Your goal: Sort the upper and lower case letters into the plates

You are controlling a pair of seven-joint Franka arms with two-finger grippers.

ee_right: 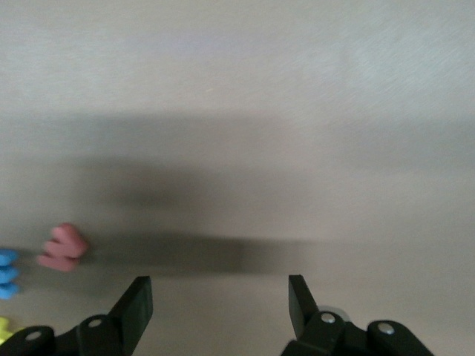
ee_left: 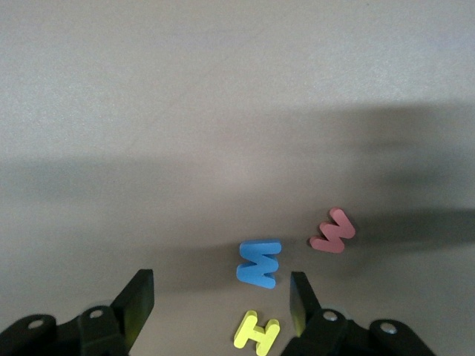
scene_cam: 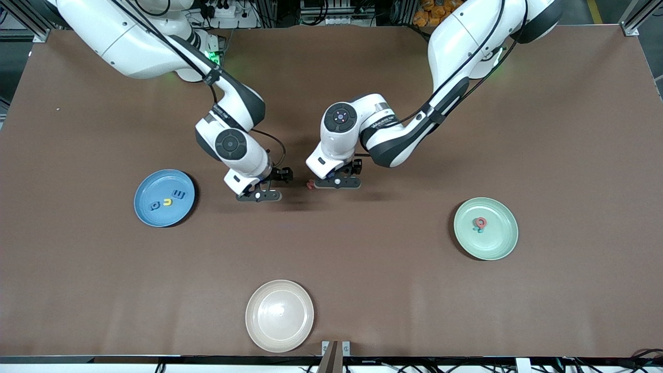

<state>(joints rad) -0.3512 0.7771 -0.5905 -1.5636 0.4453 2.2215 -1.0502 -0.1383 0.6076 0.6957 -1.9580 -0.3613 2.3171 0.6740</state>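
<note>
Brown table fills your front view, both arms reaching down into its middle. Your left gripper (scene_cam: 337, 182) hangs low over the centre with its fingers (ee_left: 136, 300) spread and nothing between them. Through its wrist camera you see a blue W (ee_left: 260, 263) flat on the table, between the fingertips and slightly ahead of them. A yellow H (ee_left: 257, 333) lies close beside it, and a red W (ee_left: 333, 231) sits just off to one side. From the front, only the red W (scene_cam: 310, 184) peeks out beside that gripper.

Your right gripper (scene_cam: 258, 196) hovers low over bare table, toward the right arm's end from those letters. Its fingers (ee_right: 135, 302) stand apart, empty. Its wrist camera catches the red W (ee_right: 64, 247) near the frame's edge, with slivers of the blue W (ee_right: 7, 273) and the yellow H (ee_right: 4, 328) right at the edge.

Over at the right arm's end, your blue plate (scene_cam: 150, 210) holds three letters: a blue E (scene_cam: 178, 195), a yellow one (scene_cam: 167, 201) and a small blue one (scene_cam: 155, 206). At the left arm's end, the green plate (scene_cam: 500, 235) carries a red letter (scene_cam: 480, 223) touching a teal one (scene_cam: 478, 229). Nearest the front camera sits a cream plate (scene_cam: 264, 331).
</note>
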